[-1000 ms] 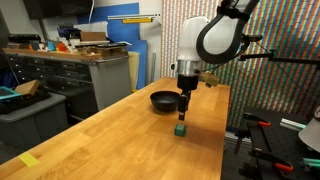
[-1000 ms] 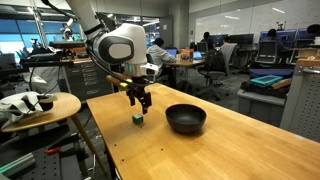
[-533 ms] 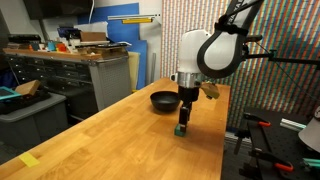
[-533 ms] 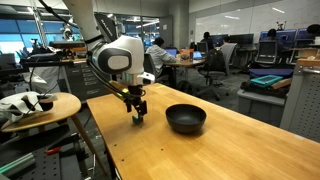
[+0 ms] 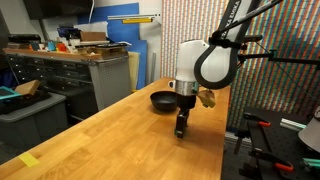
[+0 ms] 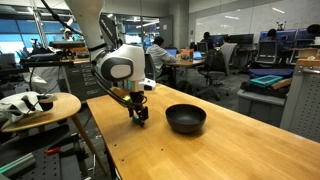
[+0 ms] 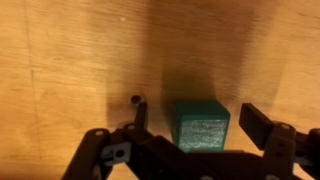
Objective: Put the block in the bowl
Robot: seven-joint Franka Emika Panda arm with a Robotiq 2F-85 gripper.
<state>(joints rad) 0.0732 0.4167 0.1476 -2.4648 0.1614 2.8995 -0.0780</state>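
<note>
None of the job is done yet. On the wooden bench (image 5: 100, 130), the black bowl (image 6: 185, 118) looks empty toward the far end. Nearby, close to a long edge, the gripper (image 6: 140, 117) is down with its jaws apart around the green block (image 7: 200, 125), which rests on the wood. Clamping, lifting and dropping remain. In both exterior views the fingers partly hide the block.

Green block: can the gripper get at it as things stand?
Probably yes. In the wrist view the block sits between the open jaws of the gripper, gaps on both sides, nothing else beside it on the table. The bowl stands apart.
</note>
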